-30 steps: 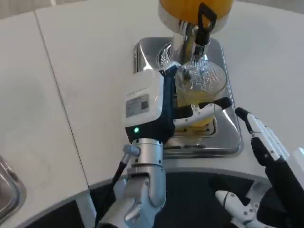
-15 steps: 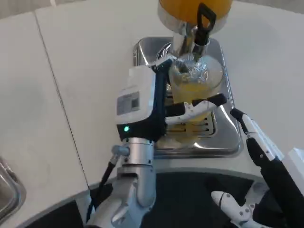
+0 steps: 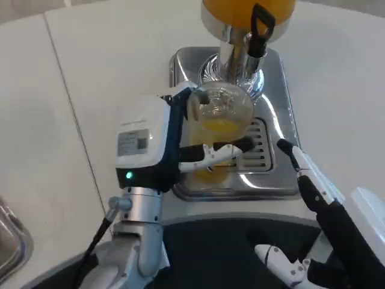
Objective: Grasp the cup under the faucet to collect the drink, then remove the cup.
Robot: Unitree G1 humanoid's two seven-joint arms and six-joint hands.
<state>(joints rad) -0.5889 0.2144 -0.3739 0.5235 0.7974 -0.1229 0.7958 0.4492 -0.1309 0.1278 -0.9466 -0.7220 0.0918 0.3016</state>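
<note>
Head view: left hand grips cup over tray left edge, clear of faucet. Right hand fingers apart, bare counter beside. Dispenser top cropped.

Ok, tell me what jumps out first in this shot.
The left hand holds a clear cup partly filled with orange drink over the steel drip tray at the centre. Behind it stands the dispenser with its orange tank. The right hand waits, open, lower right.
</note>
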